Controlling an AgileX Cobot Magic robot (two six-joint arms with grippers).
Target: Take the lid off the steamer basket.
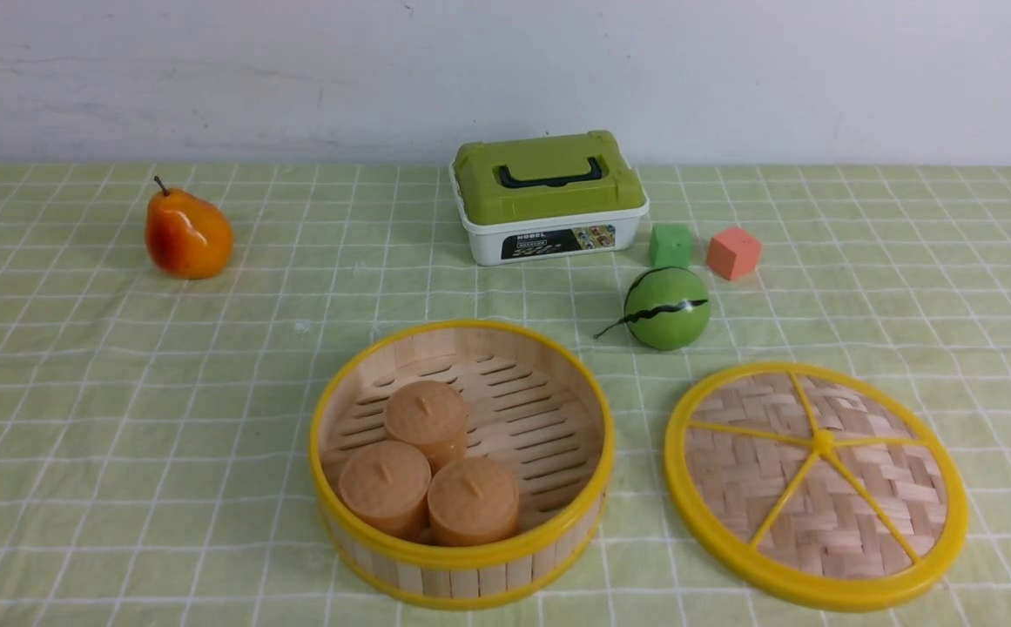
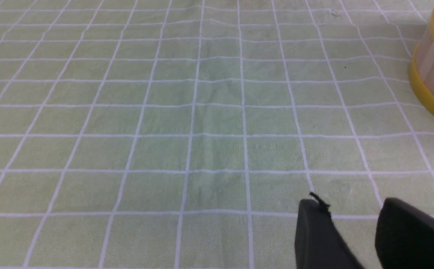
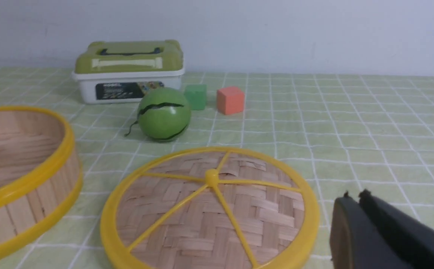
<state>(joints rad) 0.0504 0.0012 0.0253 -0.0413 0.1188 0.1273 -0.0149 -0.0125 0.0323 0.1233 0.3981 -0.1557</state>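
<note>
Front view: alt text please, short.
An open steamer basket holding three buns sits beside its lid, which lies flat on the green checked cloth. Behind are a pear, green-lidded box, green ball and two cubes.

We read staged tabletop test setup: green checked tablecloth (image 1: 122,392), bare white wall (image 1: 209,70), toy pear (image 1: 187,235), foam cubes (image 1: 733,252), plastic storage box (image 1: 549,198)
</note>
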